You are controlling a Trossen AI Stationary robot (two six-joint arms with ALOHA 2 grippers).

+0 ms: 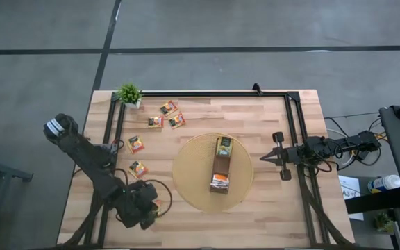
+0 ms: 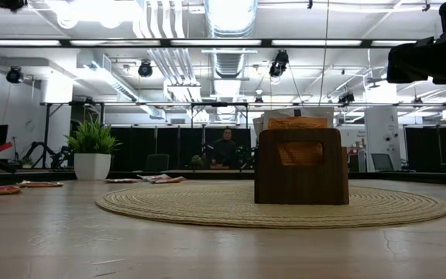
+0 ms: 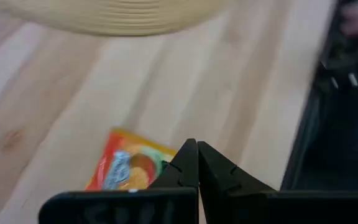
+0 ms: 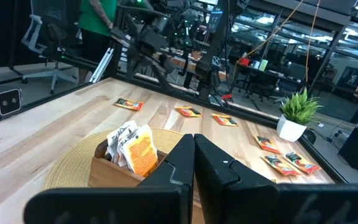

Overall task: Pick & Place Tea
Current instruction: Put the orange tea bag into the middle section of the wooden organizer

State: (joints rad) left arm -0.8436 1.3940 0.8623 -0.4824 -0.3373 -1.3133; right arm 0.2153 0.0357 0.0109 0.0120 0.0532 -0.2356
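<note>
Left gripper poised over a loose sachet; box on the mat partly filled.

Nearest the mat's front-left edge, the left gripper point(image 3: 194, 163) hangs low over an orange sachet point(image 3: 129, 167) lying flat on the tabletop point(image 1: 269, 212) — jaws together and empty, so no grasp is made yet; they would need to part first. The round woven mat point(image 1: 189, 177) carries the narrow brown box point(image 1: 221, 171), already holding several sachets upright, which marks it as the likely drop point. To the mat's right the right gripper point(image 1: 264, 158) waits, jaws together, holding nothing. Left of the mat lie two more sachets point(image 1: 136, 144), flat and apart. Beyond the mat's far-left edge, three sachets point(image 1: 167, 115) cluster near the potted plant point(image 1: 129, 94) — presumably still awaiting collection.
</note>
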